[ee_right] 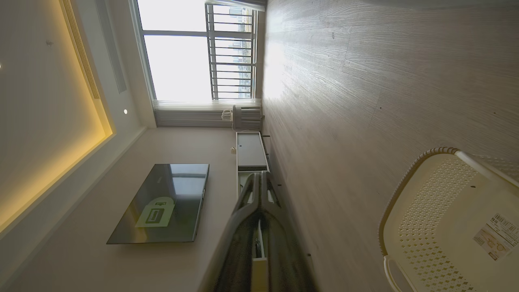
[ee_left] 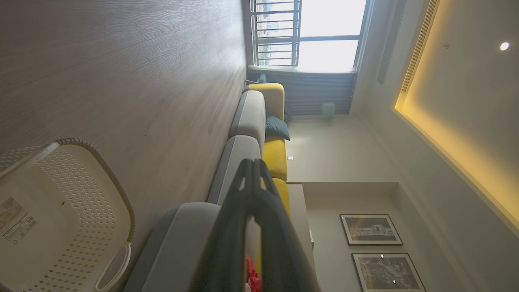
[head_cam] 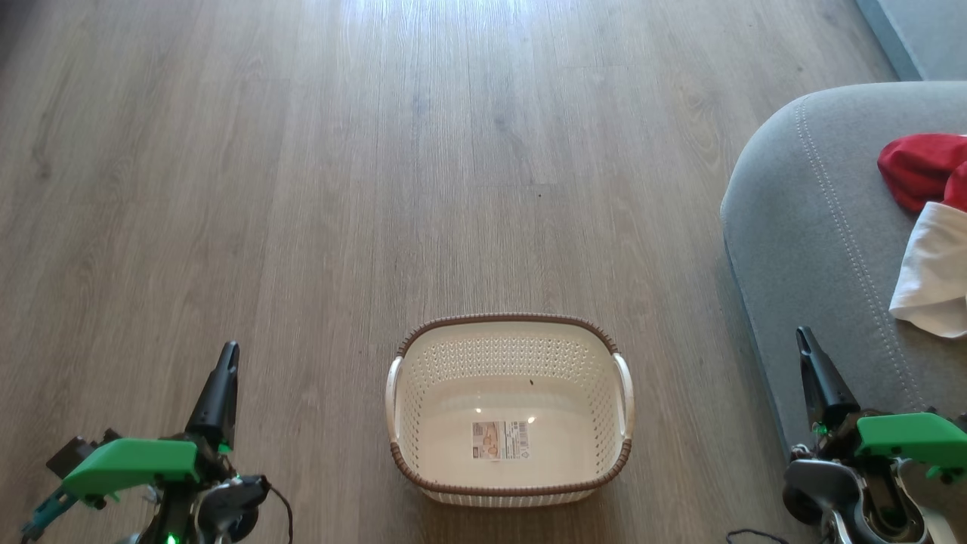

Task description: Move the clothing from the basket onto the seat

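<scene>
1. Head view: the basket (head_cam: 510, 355) stands upright on the floor (head_cam: 378, 189) between our grippers, empty except for the sticker (head_cam: 500, 440) on its base.
2. Its long axis runs left to right, with the handles (head_cam: 624, 393) at the two ends.
3. The clothing (head_cam: 929, 249) lies on the seat (head_cam: 808, 227) to our right. The red garment (head_cam: 918, 162) is farther off and the white piece (head_cam: 937, 287) nearer, touching it. The picture's edge cuts both.
4. Our left gripper (head_cam: 229, 349) and right gripper (head_cam: 803, 334) point forward, jaws pressed together, empty.
</scene>
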Robot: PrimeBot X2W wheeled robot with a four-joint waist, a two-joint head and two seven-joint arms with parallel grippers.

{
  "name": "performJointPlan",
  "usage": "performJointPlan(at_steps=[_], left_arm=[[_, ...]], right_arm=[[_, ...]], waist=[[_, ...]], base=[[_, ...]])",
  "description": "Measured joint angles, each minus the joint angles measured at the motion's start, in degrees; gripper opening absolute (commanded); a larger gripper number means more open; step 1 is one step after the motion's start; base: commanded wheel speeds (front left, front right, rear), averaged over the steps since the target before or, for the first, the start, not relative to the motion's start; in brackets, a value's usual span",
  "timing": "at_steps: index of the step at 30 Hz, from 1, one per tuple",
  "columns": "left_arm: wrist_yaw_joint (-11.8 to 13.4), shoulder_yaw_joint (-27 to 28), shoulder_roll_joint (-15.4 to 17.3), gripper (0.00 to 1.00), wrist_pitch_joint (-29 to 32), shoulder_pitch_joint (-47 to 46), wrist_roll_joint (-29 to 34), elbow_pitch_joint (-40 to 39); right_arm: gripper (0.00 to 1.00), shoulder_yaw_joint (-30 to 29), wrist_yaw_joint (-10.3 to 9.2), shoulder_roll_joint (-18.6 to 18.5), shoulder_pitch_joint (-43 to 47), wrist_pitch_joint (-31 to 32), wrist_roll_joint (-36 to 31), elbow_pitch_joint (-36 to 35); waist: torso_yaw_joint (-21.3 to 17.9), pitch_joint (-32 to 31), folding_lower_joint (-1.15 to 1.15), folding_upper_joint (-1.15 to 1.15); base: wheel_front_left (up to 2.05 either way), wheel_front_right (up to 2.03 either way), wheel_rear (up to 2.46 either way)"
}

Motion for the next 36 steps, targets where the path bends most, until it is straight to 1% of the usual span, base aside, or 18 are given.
performJointPlan(at_steps=[36], left_arm=[[0.0, 0.11, -0.01, 0.0, 0.0, 0.0, 0.0, 0.0]], right_arm=[[0.0, -0.01, -0.01, 0.01, 0.0, 0.0, 0.0, 0.0]], waist=[[0.0, 0.0, 0.0, 0.0]], base=[[0.0, 0.0, 0.0]])
